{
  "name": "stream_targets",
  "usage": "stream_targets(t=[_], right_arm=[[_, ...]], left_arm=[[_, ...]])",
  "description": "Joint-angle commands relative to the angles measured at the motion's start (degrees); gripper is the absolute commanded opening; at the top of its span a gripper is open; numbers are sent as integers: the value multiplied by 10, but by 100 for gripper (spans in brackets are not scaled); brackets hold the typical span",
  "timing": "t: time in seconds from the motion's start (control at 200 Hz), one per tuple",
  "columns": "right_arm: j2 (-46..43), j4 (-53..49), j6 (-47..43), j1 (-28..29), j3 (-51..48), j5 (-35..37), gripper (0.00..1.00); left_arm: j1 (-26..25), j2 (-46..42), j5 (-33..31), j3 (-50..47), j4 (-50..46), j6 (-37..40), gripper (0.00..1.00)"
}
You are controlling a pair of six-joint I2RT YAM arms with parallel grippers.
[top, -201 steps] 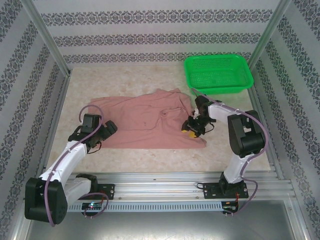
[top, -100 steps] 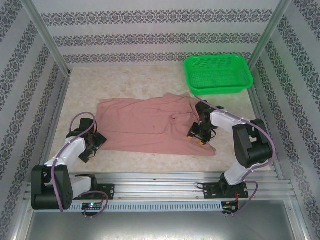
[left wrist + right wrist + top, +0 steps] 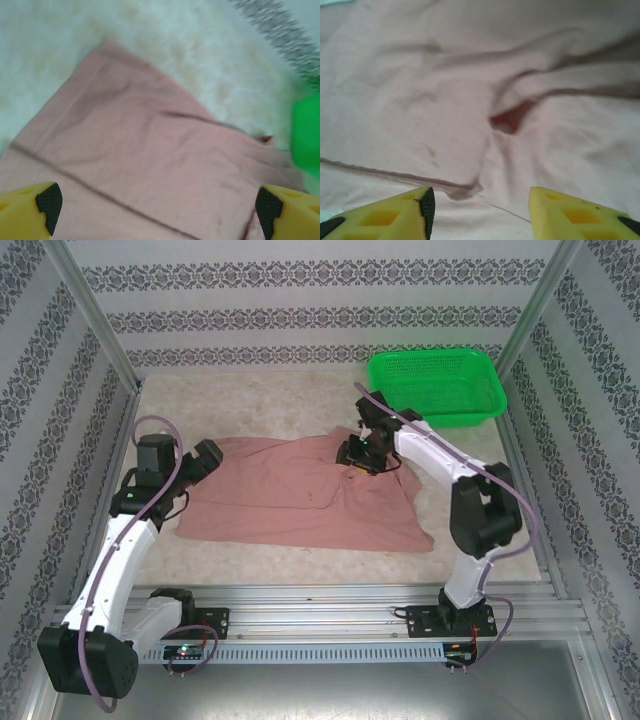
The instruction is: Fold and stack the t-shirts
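lying spread across the middle of the desk point(image 3: 250, 405), the pink t-shirt point(image 3: 300, 495) is rumpled near its far edge; left jaws stand wide apart over its left end, holding nothing; right jaws hover parted above the rumpled fold, gripping nothing; a green basket point(image 3: 437, 385) sits at the far right corner

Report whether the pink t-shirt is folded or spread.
Mostly spread: the t-shirt lies flat on the table, rumpled under the right gripper.

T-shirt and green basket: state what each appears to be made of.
T-shirt: soft, matte knit cloth, probably cotton jersey. It lies limp with creases, folds and a visible seam line.
Green basket: rigid moulded plastic, slightly glossy. Its walls and floor are an even open mesh.
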Motion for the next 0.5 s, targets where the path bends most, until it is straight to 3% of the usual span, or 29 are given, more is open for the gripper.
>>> stream_targets(t=[0.0,0.275,0.495], right_arm=[[51,-81,-30,14,41,-3,51],[118,-151,-86,37,130,58,50],[172,-187,-141,41,188,78,41]], left_arm=[[-6,0,29,49,-2,77,100],[-7,-14,25,103,-55,163,100],[-7,-27,20,97,-66,170,100]])
